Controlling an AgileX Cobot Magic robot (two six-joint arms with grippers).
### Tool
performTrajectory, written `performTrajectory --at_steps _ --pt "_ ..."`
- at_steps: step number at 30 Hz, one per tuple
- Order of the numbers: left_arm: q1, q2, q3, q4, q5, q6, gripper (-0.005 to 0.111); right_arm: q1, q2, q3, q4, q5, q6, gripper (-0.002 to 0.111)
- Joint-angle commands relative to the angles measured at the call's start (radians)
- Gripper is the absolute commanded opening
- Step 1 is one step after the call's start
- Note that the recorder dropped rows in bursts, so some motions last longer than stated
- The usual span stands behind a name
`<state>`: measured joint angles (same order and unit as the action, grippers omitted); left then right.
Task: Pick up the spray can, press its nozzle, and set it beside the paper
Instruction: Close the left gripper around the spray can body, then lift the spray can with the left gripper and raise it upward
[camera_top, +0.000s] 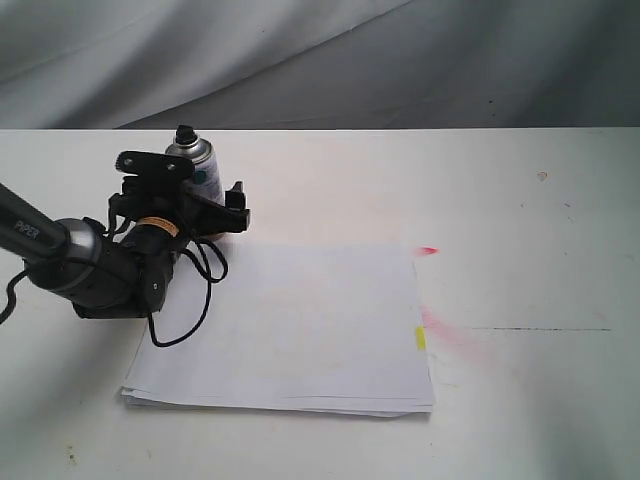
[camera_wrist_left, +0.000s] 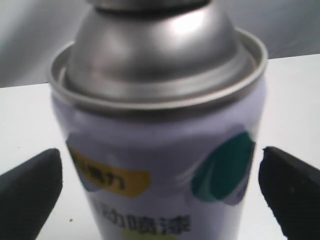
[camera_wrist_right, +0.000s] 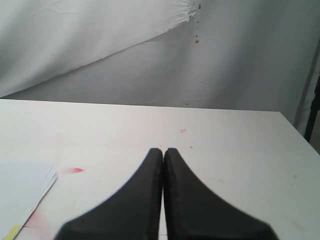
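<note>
My left gripper (camera_wrist_left: 160, 185) is wide open, pads flanking the upright spray can (camera_wrist_left: 160, 125) without touching. My right gripper (camera_wrist_right: 163, 153) is closed and empty above the white table (camera_wrist_right: 240, 145).

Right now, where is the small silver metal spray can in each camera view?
Exterior view: small silver metal spray can, upper left.
Left wrist view: fills the centre, inside the open left pincer.
Right wrist view: not in it.
Shared landmark: red paint smear, in exterior and right wrist views only.
</note>
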<state>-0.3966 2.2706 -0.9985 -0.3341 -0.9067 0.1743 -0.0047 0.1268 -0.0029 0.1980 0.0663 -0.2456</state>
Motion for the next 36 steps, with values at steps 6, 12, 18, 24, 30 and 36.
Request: performTrajectory --at_steps 6,12,18,24,30,36 --pt "0.002 0.000 -0.008 -0.001 0.000 0.096 0.082 -0.008 -0.003 0.003 -0.012 -0.002 -0.005 0.000" --pt "0.002 -0.002 -0.008 -0.001 -0.011 0.091 0.000 -0.008 -0.003 0.003 -0.012 -0.002 -0.005 0.000" --pt "0.002 -0.110 -0.008 -0.001 0.004 0.115 0.000 -0.008 -0.003 0.003 -0.012 -0.002 -0.005 0.000" --pt "0.002 -0.342 -0.008 -0.001 0.272 0.288 0.000 -0.008 -0.003 0.003 -0.012 -0.002 -0.005 0.000" --pt "0.002 -0.578 -0.008 -0.019 0.627 0.325 0.000 -0.008 -0.003 0.003 -0.012 -0.002 -0.005 0.000" --pt "0.002 -0.717 -0.006 -0.047 0.933 0.327 0.000 -0.008 -0.003 0.003 -0.012 -0.002 -0.005 0.000"
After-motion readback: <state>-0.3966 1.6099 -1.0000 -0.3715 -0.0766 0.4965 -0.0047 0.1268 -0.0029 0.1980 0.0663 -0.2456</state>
